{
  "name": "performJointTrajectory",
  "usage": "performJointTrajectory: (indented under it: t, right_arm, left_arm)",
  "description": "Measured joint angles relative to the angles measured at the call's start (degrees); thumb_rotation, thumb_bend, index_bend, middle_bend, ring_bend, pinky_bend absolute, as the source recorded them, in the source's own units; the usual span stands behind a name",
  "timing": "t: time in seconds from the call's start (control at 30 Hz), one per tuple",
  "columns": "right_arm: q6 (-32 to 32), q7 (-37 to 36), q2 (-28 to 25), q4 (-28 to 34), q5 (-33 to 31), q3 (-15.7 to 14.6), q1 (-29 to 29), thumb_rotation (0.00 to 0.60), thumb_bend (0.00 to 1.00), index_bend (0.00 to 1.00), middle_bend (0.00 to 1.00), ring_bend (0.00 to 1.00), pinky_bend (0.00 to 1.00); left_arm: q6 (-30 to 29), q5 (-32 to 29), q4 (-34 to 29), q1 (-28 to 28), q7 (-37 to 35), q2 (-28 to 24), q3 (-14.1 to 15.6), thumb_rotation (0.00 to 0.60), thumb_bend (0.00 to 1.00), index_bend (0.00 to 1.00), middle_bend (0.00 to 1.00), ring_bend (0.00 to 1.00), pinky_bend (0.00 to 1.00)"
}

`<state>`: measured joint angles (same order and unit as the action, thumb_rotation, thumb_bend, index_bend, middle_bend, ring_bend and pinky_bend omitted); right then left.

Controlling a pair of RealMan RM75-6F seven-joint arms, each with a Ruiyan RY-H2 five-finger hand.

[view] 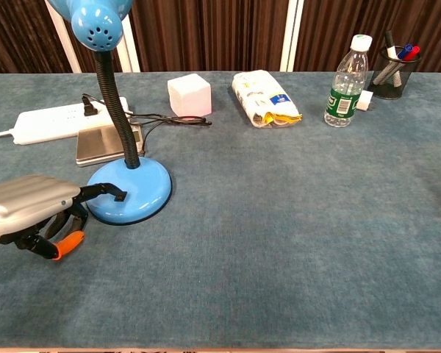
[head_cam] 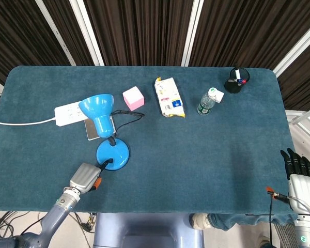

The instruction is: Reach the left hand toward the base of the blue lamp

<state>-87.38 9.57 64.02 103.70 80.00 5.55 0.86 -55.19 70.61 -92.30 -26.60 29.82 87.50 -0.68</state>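
Observation:
The blue lamp stands at the table's left, its round base (head_cam: pixel 113 154) (view: pixel 132 191) in front of the power strip and its shade (head_cam: pixel 97 109) raised on a black gooseneck. My left hand (head_cam: pixel 85 177) (view: pixel 31 212) lies just left of the base, near the front edge. One dark finger (view: pixel 103 190) reaches out onto the base's top, its tip at the small black switch. The other fingers curl under the palm and hold nothing. My right hand (head_cam: pixel 300 179) sits off the table's right front corner, fingers straight and empty.
Behind the lamp lie a white power strip (head_cam: pixel 68 113) (view: pixel 55 122), a flat grey box (view: pixel 101 143) and black cords. Further back stand a pink cube (head_cam: pixel 133 97), a snack packet (head_cam: pixel 169 97), a water bottle (head_cam: pixel 207 101) and a pen cup (head_cam: pixel 235 82).

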Motion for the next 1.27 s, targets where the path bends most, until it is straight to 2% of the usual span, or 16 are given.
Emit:
performJointTrajectory:
  t: [0.27,0.33,0.4,0.47,0.5,0.67,0.77,0.83,0.93,1.03,1.17,1.27]
  right_arm:
    - [-0.1,0.2,0.0,0.1,-0.2,0.1,-0.1,0.600,0.11,0.01,0.02,0.04,0.00]
    - [-0.2,0.2,0.0,0.1,-0.3,0.1,-0.1,0.600,0.11,0.01,0.02,0.04,0.00]
    - [-0.1,0.2,0.1,0.1,-0.4,0.2,-0.1,0.600,0.11,0.01,0.02,0.04,0.00]
    - [-0.1,0.1,0.0,0.1,-0.4,0.2,0.0,0.600,0.11,0.01,0.02,0.04,0.00]
    - [-0.1,0.1,0.0,0.2,-0.4,0.2,-0.1,0.600,0.11,0.01,0.02,0.04,0.00]
    - [-0.1,-0.1,-0.3,0.2,0.1,0.0,-0.1,0.600,0.11,0.01,0.02,0.04,0.00]
    - [0.1,-0.2,-0.6,0.2,0.9,-0.3,0.0,0.600,0.11,0.01,0.02,0.04,0.00]
    - [0.2,-0.4,-0.6,0.1,1.7,-0.6,0.2,0.600,0.11,0.01,0.02,0.04,0.00]
    - [0.4,-0.6,-0.7,-0.1,2.8,-1.0,0.3,0.600,0.11,0.01,0.02,0.04,0.00]
    - [0.5,-0.8,-0.5,-0.3,3.1,-1.2,0.4,0.600,0.11,0.01,0.02,0.04,0.00]
    - [0.4,-0.7,-0.4,-0.3,3.3,-1.2,0.4,0.600,0.11,0.01,0.02,0.04,0.00]
    - [0.5,-0.6,-0.3,-0.4,3.3,-1.2,0.5,0.600,0.11,0.01,0.02,0.04,0.00]
  left_arm:
    - [0.5,-0.6,0.1,-0.6,-0.3,-0.3,0.4,0.600,0.55,0.09,0.59,0.62,0.68]
    - [0.0,-0.5,-0.1,-0.5,0.0,-0.6,0.4,0.600,0.52,0.09,0.57,0.59,0.64]
    - [-1.2,-0.3,-0.6,-0.3,0.3,-0.9,0.3,0.600,0.45,0.09,0.50,0.50,0.56]
    - [-3.6,0.1,-1.6,0.2,0.7,-1.6,-0.2,0.600,0.34,0.09,0.40,0.36,0.44]
    - [-4.9,0.5,-2.2,0.4,0.9,-2.0,-0.4,0.600,0.31,0.09,0.38,0.32,0.41]
    - [-15.5,4.5,-6.8,3.2,1.0,-5.7,-1.6,0.600,0.26,0.12,0.34,0.27,0.36]
    - [-22.9,8.6,-9.9,6.7,-1.4,-9.9,-1.2,0.600,0.19,0.12,0.25,0.12,0.16]
    - [-27.7,11.3,-11.5,10.0,-4.6,-13.7,0.0,0.600,0.16,0.12,0.19,0.06,0.08]
    - [-32.1,13.3,-12.6,14.7,-9.9,-19.1,2.1,0.600,0.16,0.12,0.17,0.05,0.07]
    - [-34.6,13.8,-12.4,17.4,-15.4,-22.0,3.3,0.600,0.15,0.12,0.15,0.05,0.07]
    - [-35.6,13.1,-11.3,19.3,-21.6,-24.7,4.0,0.600,0.15,0.12,0.15,0.05,0.08]
    - [-34.8,12.1,-10.5,19.8,-23.0,-26.0,4.1,0.600,0.15,0.12,0.14,0.03,0.08]
